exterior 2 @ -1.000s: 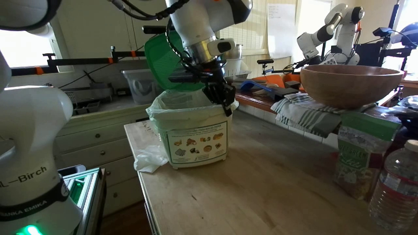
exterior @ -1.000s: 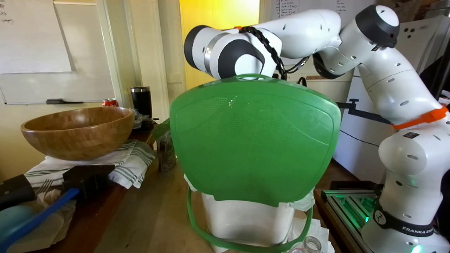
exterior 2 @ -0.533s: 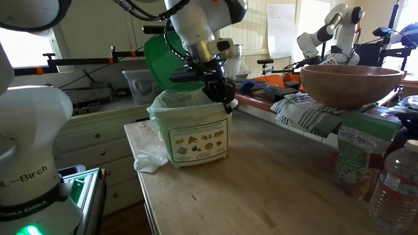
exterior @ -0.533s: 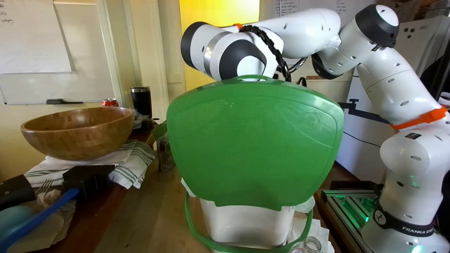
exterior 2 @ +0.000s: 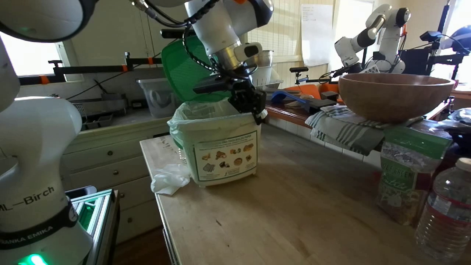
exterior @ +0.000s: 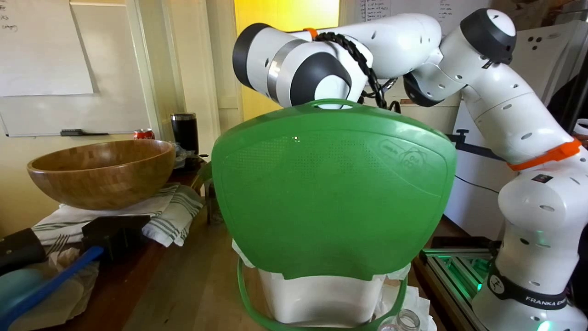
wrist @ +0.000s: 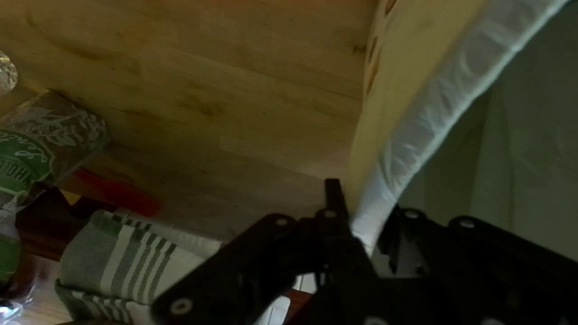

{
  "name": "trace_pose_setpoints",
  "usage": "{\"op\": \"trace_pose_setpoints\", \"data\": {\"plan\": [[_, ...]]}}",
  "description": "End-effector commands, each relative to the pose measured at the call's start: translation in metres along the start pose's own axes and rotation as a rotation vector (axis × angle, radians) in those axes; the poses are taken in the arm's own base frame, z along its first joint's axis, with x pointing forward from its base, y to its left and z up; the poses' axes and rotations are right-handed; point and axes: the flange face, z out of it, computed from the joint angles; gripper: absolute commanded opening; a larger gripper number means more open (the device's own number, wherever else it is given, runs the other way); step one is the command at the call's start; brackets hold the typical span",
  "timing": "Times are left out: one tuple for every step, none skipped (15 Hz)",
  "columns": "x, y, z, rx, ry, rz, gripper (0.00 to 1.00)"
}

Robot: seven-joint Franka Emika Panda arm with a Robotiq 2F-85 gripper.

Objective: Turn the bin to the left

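The bin stands on the wooden table with its green lid (exterior: pixel 333 197) raised. Its pale body with a picture label (exterior 2: pixel 226 156) shows in an exterior view, with a whitish-green bag liner (exterior 2: pixel 195 119) folded over the rim. My gripper (exterior 2: pixel 257 118) points down at the bin's right corner there, one finger inside and one outside. In the wrist view my gripper (wrist: pixel 363 203) straddles the liner-covered rim (wrist: pixel 420 131) and appears closed against it from both sides. The raised lid hides the gripper in an exterior view.
A wooden bowl (exterior 2: pixel 395 97) sits on a striped towel (exterior 2: pixel 346 127) on the raised ledge. A green snack bag (exterior 2: pixel 410 176) and a water bottle (exterior 2: pixel 447 213) stand on the right. A crumpled white bag (exterior 2: pixel 170 179) lies beside the bin near the table edge. A glass jar (exterior: pixel 406 320) is close by.
The bin has turned a little with my gripper on its rim. Its label faces farther right, and the gripped corner moved slightly away. The lid looks wider and its logo shows.
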Motion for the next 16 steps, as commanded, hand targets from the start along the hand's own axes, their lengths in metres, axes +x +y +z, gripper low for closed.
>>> {"op": "trace_pose_setpoints", "data": {"plan": [[-0.016,-0.007,0.021,0.025,-0.048,-0.069,0.05],[-0.016,-0.005,0.017,0.018,-0.053,-0.054,0.05],[-0.016,-0.004,0.014,0.015,-0.058,-0.041,0.05],[-0.014,0.001,0.009,0.012,-0.061,-0.029,0.05],[-0.014,0.001,0.008,0.015,-0.063,-0.021,0.05],[-0.015,0.0,0.006,0.017,-0.065,-0.02,0.05],[-0.015,0.001,0.006,0.016,-0.066,-0.018,0.05],[-0.016,0.001,0.007,0.015,-0.07,-0.018,0.05],[-0.017,0.001,0.007,0.013,-0.073,-0.016,0.12],[-0.017,0.002,0.006,0.013,-0.076,-0.013,0.44],[-0.017,0.003,0.005,0.01,-0.076,-0.011,0.45],[-0.019,0.001,0.006,0.006,-0.079,-0.014,0.5],[-0.021,0.0,0.007,0.005,-0.086,-0.017,0.58],[-0.022,-0.002,0.007,0.004,-0.091,-0.022,0.65],[-0.024,-0.003,0.008,0.005,-0.095,-0.025,0.74],[-0.024,-0.005,0.006,0.006,-0.095,-0.029,0.81]]}}
